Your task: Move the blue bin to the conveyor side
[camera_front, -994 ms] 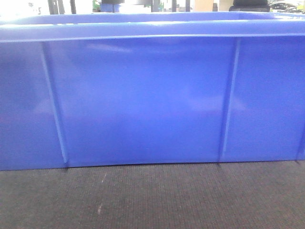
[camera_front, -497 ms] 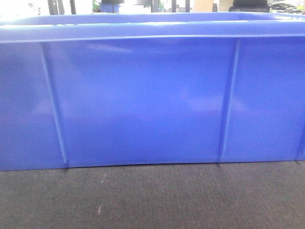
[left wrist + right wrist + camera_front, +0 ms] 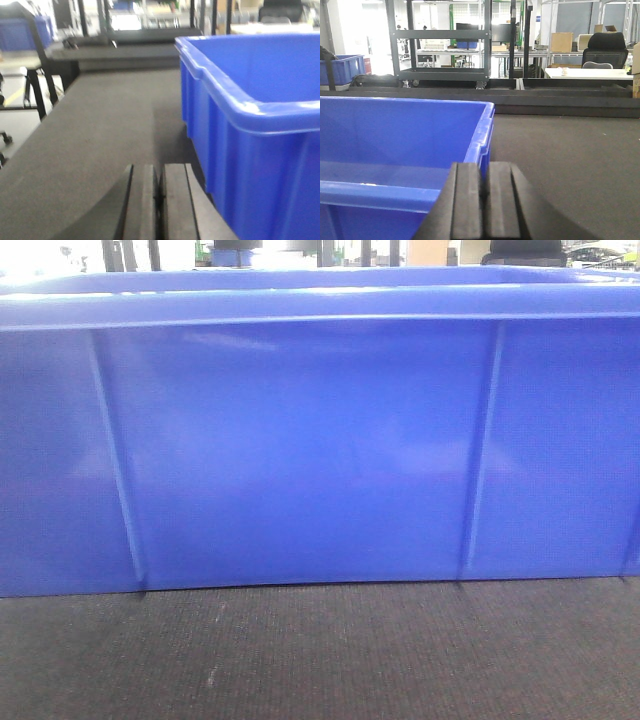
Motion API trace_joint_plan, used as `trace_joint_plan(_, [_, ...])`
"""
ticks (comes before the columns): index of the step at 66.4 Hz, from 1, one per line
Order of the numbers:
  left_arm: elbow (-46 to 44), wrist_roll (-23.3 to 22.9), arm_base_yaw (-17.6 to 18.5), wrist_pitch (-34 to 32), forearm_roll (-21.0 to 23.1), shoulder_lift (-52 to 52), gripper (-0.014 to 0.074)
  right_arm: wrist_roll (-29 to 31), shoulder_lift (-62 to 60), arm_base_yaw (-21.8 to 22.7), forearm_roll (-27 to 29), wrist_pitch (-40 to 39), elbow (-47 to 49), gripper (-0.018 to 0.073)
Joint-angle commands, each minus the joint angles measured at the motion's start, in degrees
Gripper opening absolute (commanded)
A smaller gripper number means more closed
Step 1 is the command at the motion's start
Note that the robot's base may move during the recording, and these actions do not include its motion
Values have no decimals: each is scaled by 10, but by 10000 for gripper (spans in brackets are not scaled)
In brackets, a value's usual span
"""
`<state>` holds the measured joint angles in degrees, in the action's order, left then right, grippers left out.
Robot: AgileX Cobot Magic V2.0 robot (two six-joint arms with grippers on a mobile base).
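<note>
Dark woven belting of the conveyor [image 3: 320, 650] is seen beneath the blue bin [image 3: 320, 450], which is set upright on it and fills the front view with its ribbed wall and thick rim. In the left wrist view the left gripper [image 3: 160, 200] is seen low over the belt just beside the bin's outer wall, its pads pressed together on nothing. In the right wrist view the right gripper [image 3: 484, 205] is placed at the bin's other rim corner, its pads likewise closed and empty. Metal shelving [image 3: 445, 45] and an office chair [image 3: 605, 47] are visible beyond.
</note>
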<state>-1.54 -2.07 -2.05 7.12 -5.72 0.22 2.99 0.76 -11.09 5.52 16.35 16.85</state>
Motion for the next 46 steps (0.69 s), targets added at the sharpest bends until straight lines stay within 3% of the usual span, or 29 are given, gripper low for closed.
trace_joint_plan(1, [15,1,-17,-93,4,-2,-16,1,3,0,-4,-15,-2,-70])
trace_joint_plan(2, [15,1,-19,-71,4,-2,-16,1,3,0,-4,-15,-2,-70])
trace_joint_plan(14, [15,1,-47,-78,4,-2,-16,1,3,0,-4,-15,-2,-70])
trace_joint_plan(46, [15,1,-47,-79,4,-2,-16,1,3,0,-4,-15,-2,-70])
